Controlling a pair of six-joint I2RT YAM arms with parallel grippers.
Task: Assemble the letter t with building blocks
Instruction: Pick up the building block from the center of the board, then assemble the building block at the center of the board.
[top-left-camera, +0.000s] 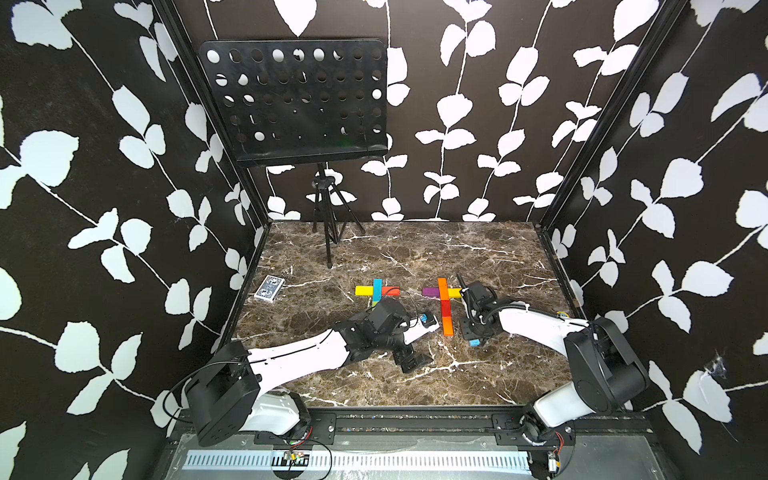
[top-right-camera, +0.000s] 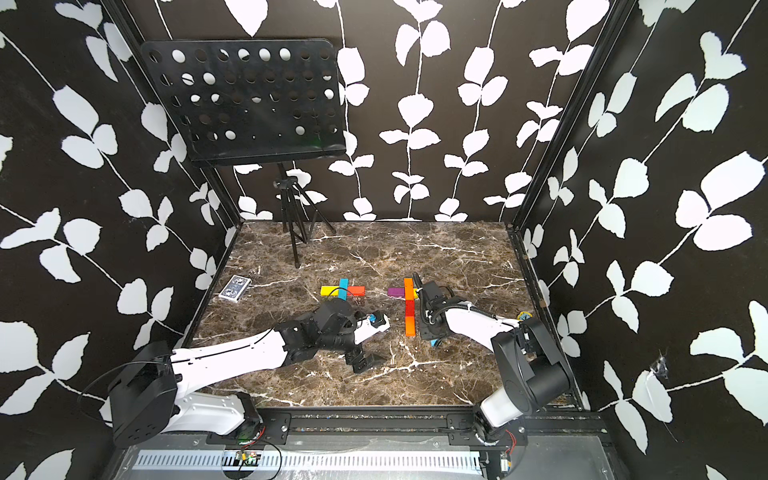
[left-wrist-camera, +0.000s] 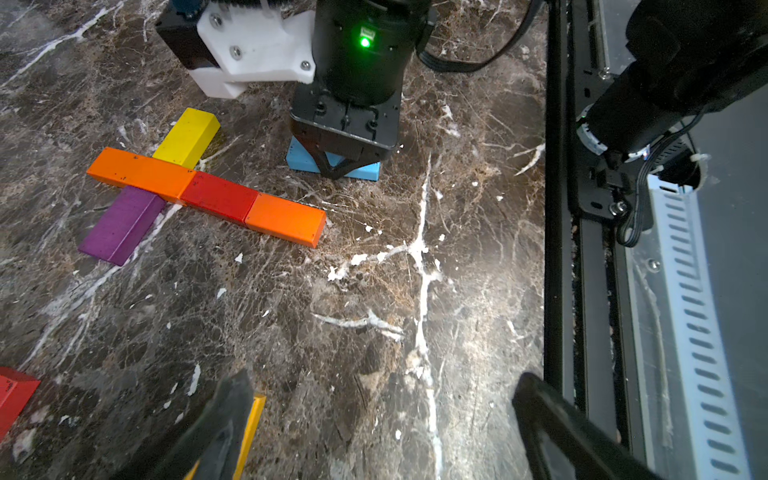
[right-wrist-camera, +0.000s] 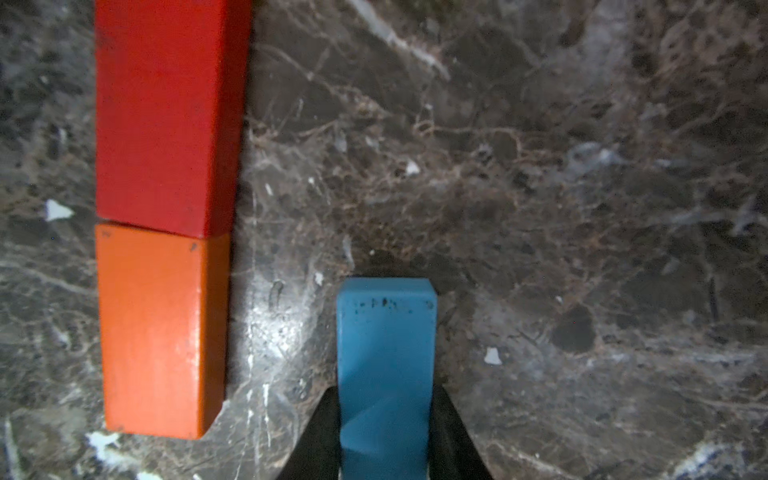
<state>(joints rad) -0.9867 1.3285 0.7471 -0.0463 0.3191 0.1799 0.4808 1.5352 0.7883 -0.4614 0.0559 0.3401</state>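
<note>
Two crosses: flat on the tabletop (top-left-camera: 374, 249); right t (top-left-camera: 444, 299) has purple and yellow arms on an orange-red-orange stem; left cross (top-left-camera: 377, 291) partly hidden.
Remaining: judged little, cyan block unplaced.
Cyan block (right-wrist-camera: 386, 353): just right of the stem's near end, apart from it.
Right gripper (right-wrist-camera: 385, 392): clamped on the cyan block.
Left gripper (left-wrist-camera: 382, 399): spread wide, empty.

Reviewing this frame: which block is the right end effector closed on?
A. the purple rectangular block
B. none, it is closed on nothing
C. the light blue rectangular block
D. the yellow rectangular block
C: in the right wrist view the right end effector has its black fingers pressed against both sides of the light blue rectangular block, which sits beside the glossy orange block.
</note>
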